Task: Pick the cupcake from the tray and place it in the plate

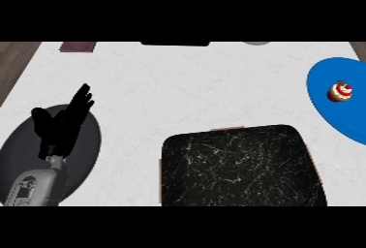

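Toward the counter's right edge lies a bright blue round plate (330, 104), cut off by the view's right border, and on it, near its upper middle, sits the small cupcake (340, 92) with a red-and-white swirled top and a darker base. It stands upright on the blue surface, touched by no hand.

Along the near edge of the white marbled counter (178, 87), right of centre, rests a black rectangular tray (239, 167) with rounded corners and fine white veining, a thin pale rim showing along its far side. Nothing lies on it. The tray and the blue plate are near each other, the plate's lower rim reaching close to the tray's far right corner.

At the counter's left edge a dark grey oval plate (89, 150) lies partly under the robot's left hand (61, 123). That black hand rises from a grey forearm (32, 186) with its fingers straight and pointing away, thumb set to the side, holding nothing.

Along the far edge sit a small maroon flat object (77, 46) at the left, a black flat shape (175, 43) near the middle, and a grey rounded item (256, 43) further right, each cut off by the view. The right hand does not appear.
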`<state>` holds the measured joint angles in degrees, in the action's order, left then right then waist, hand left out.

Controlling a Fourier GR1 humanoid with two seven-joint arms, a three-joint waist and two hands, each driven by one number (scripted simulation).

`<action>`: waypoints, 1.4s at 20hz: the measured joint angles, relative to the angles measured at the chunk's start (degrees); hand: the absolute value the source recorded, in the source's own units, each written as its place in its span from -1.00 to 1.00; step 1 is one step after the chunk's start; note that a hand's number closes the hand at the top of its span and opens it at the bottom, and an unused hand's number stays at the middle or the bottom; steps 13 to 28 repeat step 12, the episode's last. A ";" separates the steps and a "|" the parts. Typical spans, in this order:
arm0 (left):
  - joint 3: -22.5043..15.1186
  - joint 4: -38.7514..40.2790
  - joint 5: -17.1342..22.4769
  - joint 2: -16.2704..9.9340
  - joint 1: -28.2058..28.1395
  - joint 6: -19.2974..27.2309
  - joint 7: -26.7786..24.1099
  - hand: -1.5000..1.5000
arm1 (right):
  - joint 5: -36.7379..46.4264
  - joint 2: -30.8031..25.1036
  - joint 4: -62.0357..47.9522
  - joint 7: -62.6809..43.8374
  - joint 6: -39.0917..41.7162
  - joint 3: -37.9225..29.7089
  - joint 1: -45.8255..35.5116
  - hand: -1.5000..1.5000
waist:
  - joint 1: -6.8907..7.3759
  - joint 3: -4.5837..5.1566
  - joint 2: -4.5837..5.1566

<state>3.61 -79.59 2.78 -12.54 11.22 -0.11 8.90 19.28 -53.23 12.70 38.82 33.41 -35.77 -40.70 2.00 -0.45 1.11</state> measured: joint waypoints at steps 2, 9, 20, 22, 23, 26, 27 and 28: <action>-0.20 -0.12 -0.19 0.40 0.01 0.29 -0.08 0.00 | -0.56 -0.02 0.16 0.32 -0.40 -0.18 0.78 -1.00 | 0.08 -0.03 0.05; -0.32 -0.08 -0.27 0.60 -0.06 0.13 -0.31 0.00 | -1.16 -1.69 1.08 0.99 -0.87 0.57 3.86 -1.00 | 0.20 -0.13 0.17; -0.29 -0.11 -0.32 0.44 0.86 0.15 0.43 0.00 | -1.26 -2.35 1.33 0.88 -1.01 1.07 4.53 -1.00 | 0.19 -0.13 0.16; -0.29 -0.11 -0.32 0.44 0.86 0.15 0.43 0.00 | -1.26 -2.35 1.33 0.88 -1.01 1.07 4.53 -1.00 | 0.19 -0.13 0.16; -0.29 -0.11 -0.32 0.44 0.86 0.15 0.43 0.00 | -1.26 -2.35 1.33 0.88 -1.01 1.07 4.53 -1.00 | 0.19 -0.13 0.16; -0.29 -0.11 -0.32 0.44 0.86 0.15 0.43 0.00 | -1.26 -2.35 1.33 0.88 -1.01 1.07 4.53 -1.00 | 0.19 -0.13 0.16; -0.29 -0.11 -0.32 0.44 0.86 0.15 0.43 0.00 | -1.26 -2.35 1.33 0.88 -1.01 1.07 4.53 -1.00 | 0.19 -0.13 0.16; -0.29 -0.11 -0.32 0.44 0.86 0.15 0.43 0.00 | -1.26 -2.35 1.33 0.88 -1.01 1.07 4.53 -1.00 | 0.19 -0.13 0.16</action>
